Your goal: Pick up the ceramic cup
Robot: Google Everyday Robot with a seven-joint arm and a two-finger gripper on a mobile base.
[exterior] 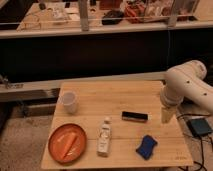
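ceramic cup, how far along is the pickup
Done: nothing yet. The ceramic cup stands upright near the far left corner of the wooden table, untouched. In hand: the gripper hangs at the table's right edge, well apart from the cup. Left: reach across to the cup, grasp it and lift it.

The arm (186,84) is glossy white all over, built of fat, rounded segments. A bulbous joint housing leads into a thick cylindrical link, with soft grey shading where the shells meet. At its lower end it narrows into a shorter, paler cream piece, the gripper (166,114), which is at the right edge of the wooden table (120,97). No cables show on the shell.
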